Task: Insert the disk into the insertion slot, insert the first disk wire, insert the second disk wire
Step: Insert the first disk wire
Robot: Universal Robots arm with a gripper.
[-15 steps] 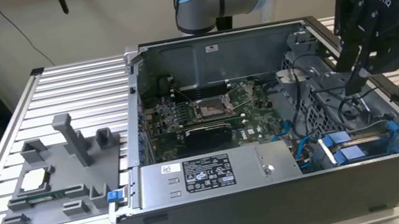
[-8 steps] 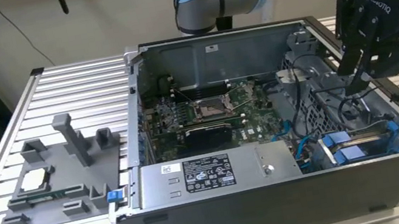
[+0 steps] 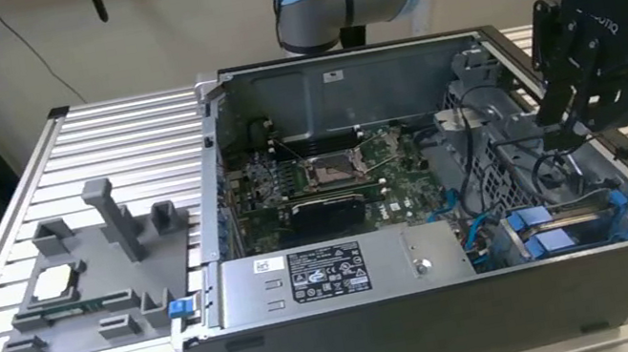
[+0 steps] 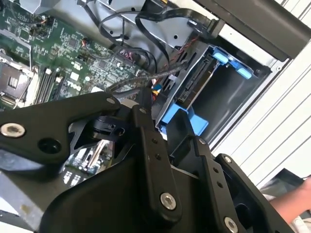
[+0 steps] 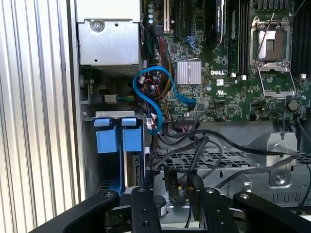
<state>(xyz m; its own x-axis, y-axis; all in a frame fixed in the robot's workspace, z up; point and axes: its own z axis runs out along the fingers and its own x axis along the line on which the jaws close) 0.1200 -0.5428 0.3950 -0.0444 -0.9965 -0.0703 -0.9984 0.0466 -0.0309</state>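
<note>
Blue-framed disk [image 3: 556,242] slotted, near and below hand [image 3: 565,130] clamped on black wire.

**Drive bay and gripper linkage**

Landmark: the disk [image 4: 195,81], held in its blue carrier inside the dark grey bay of the computer case [image 4: 252,24]. Gripper [image 4: 146,116]: black linkage in the foreground, just beside the disk's blue corner. Black cables [image 4: 146,24]: looped near the disk's connector edge. Green motherboard [image 4: 58,53]: beyond those cables from the disk. Slatted table [image 4: 272,126]: outside the case wall, opposite the motherboard
</note>
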